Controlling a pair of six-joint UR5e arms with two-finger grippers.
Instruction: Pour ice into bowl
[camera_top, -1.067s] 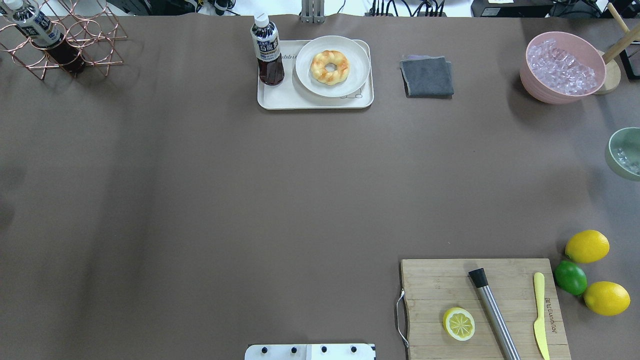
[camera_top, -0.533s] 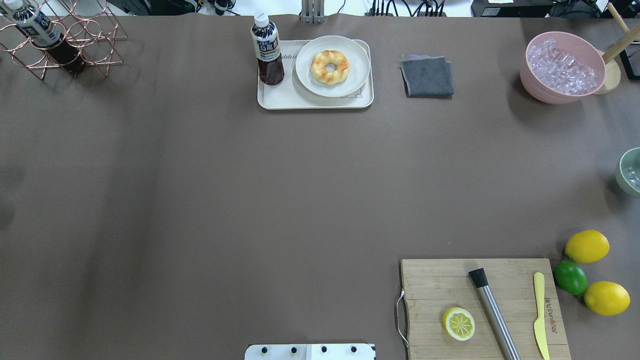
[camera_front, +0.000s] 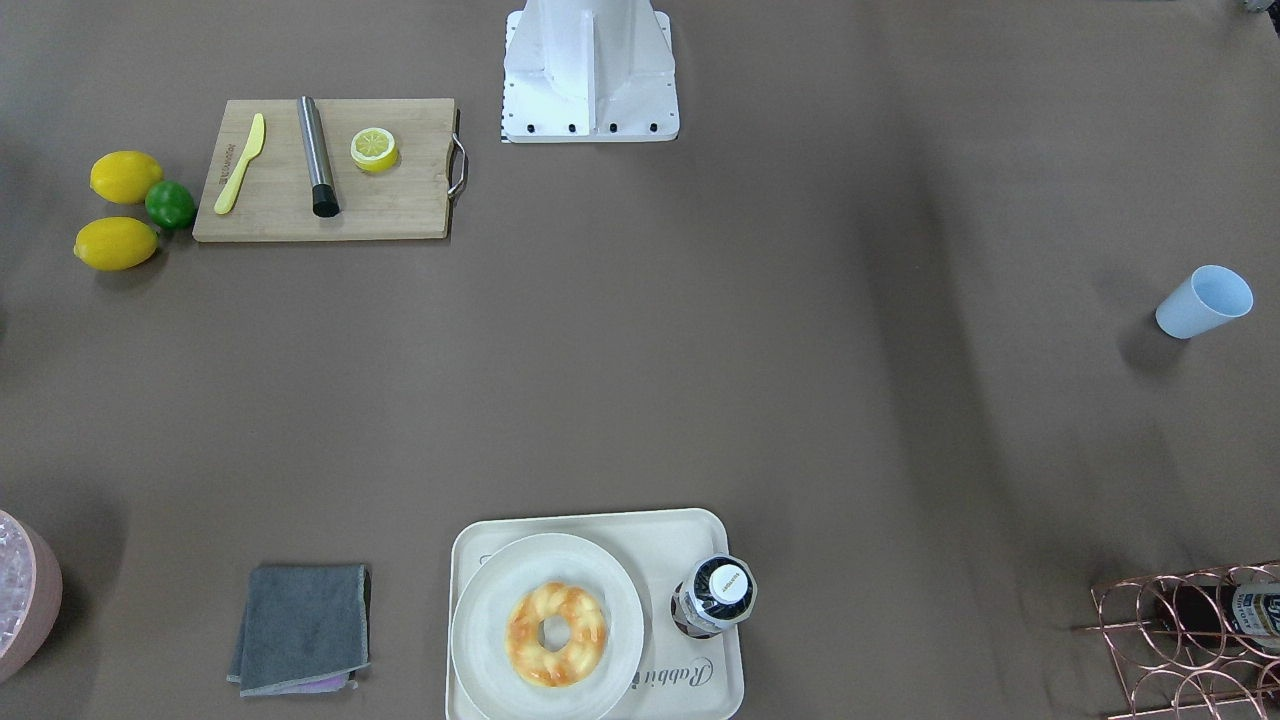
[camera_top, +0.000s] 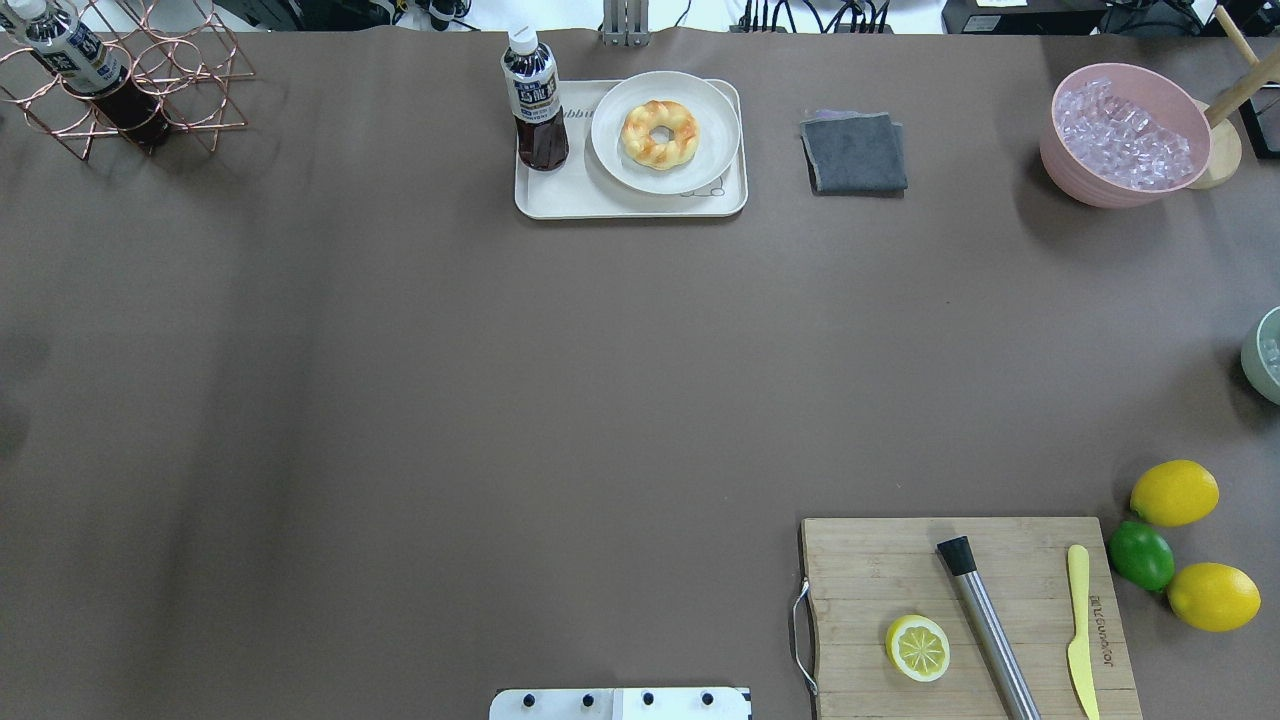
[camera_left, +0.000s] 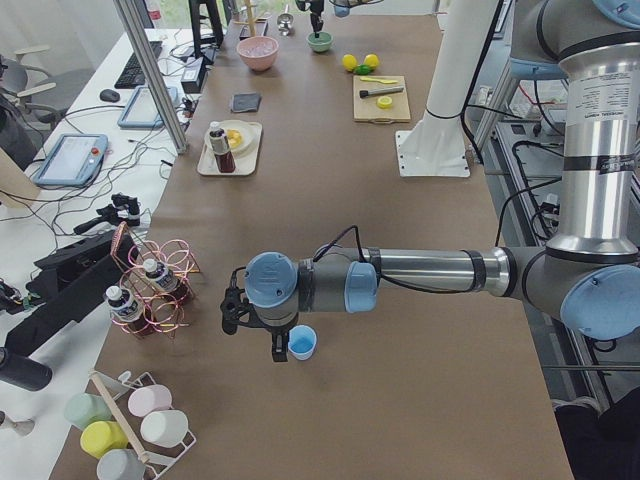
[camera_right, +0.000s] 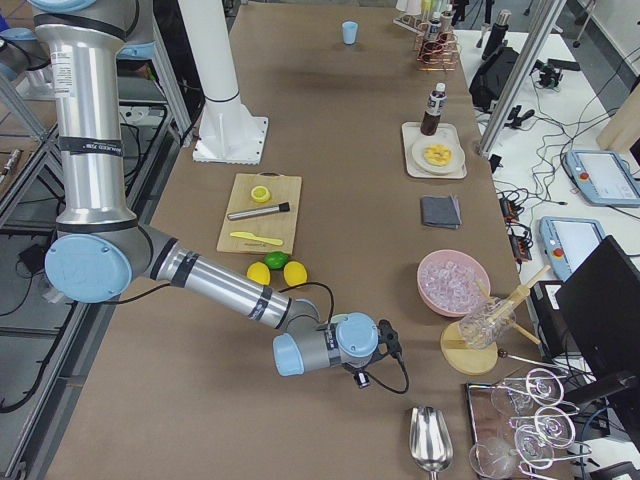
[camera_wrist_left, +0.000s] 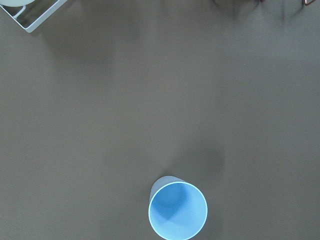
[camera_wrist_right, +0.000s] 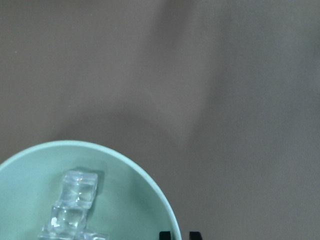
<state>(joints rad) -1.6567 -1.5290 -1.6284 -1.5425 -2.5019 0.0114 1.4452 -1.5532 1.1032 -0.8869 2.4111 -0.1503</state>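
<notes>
Bowl (camera_wrist_right: 131, 196) rim in right pincer (camera_wrist_right: 180, 235)

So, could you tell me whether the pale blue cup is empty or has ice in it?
Empty. The left wrist view looks straight down into the upright cup and shows only its bare blue bottom, with nothing inside.

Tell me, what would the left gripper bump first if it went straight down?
Probably the blue cup standing open-side up below the left gripper. It might just miss and meet the brown table instead; depth is hard to judge.
</notes>
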